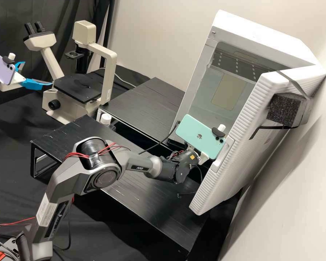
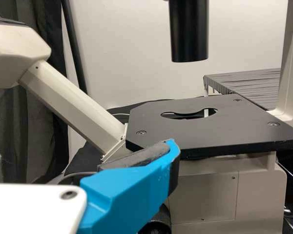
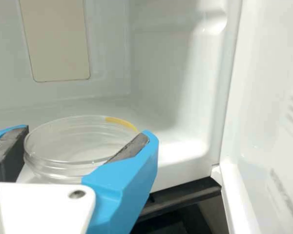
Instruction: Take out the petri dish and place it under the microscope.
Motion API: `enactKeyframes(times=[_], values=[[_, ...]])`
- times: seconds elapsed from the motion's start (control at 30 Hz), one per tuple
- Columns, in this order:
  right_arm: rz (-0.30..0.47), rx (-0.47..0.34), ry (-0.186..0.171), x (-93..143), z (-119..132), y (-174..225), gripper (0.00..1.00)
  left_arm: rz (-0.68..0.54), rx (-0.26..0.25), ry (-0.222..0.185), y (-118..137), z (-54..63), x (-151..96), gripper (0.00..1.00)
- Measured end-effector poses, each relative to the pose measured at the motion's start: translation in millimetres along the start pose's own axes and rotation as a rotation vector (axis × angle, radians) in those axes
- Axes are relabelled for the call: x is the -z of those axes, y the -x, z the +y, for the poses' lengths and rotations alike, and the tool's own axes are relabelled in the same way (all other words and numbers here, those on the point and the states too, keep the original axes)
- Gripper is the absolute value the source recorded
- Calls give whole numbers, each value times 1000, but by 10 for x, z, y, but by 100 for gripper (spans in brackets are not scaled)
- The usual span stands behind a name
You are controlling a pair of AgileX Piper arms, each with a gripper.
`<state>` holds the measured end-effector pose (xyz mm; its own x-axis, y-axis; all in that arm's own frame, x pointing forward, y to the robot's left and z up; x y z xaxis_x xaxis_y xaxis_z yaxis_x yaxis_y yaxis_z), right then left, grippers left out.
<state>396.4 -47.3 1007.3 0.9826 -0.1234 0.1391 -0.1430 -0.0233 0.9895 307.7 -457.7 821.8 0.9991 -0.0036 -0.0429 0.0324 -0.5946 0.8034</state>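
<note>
In the high view my right gripper is partly hidden at the white cabinet's opening, behind a green phone. Seen from the right wrist, the clear round petri dish, with a yellow strip on its rim, is inside the cabinet. My right gripper is shut on opposite sides of it; whether it touches the floor, I cannot tell. My left gripper stands open and empty left of the microscope. In the left wrist view one finger is in front of the black stage, below the black tube.
The cabinet door hangs open at the right, beside the right gripper. Low black tables stand between microscope and cabinet; a white-capped bottle is near them. The right arm spans the front table. Eyepieces rise behind the left gripper.
</note>
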Motion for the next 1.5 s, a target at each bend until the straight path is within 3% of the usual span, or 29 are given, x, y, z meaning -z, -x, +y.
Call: enactKeyframes(times=[0.27,0.6,0.8,1.0,1.17,1.33,1.5], values=[[0,8,-21,-30,-54,294,0,0,0,0,0,0,0,100],[14,51,-58,22,-315,906,0,0,0,0,0,0,0,100],[74,76,-48,91,-482,1396,0,0,0,0,0,0,0,100],[188,35,-27,195,-520,1844,0,0,0,0,0,0,0,100],[324,24,3,464,-612,2119,0,0,0,0,0,0,0,100],[554,151,27,947,-896,2281,0,0,0,0,0,0,0,100],[675,346,6,1286,-1257,2353,0,0,0,0,0,0,0,100]])
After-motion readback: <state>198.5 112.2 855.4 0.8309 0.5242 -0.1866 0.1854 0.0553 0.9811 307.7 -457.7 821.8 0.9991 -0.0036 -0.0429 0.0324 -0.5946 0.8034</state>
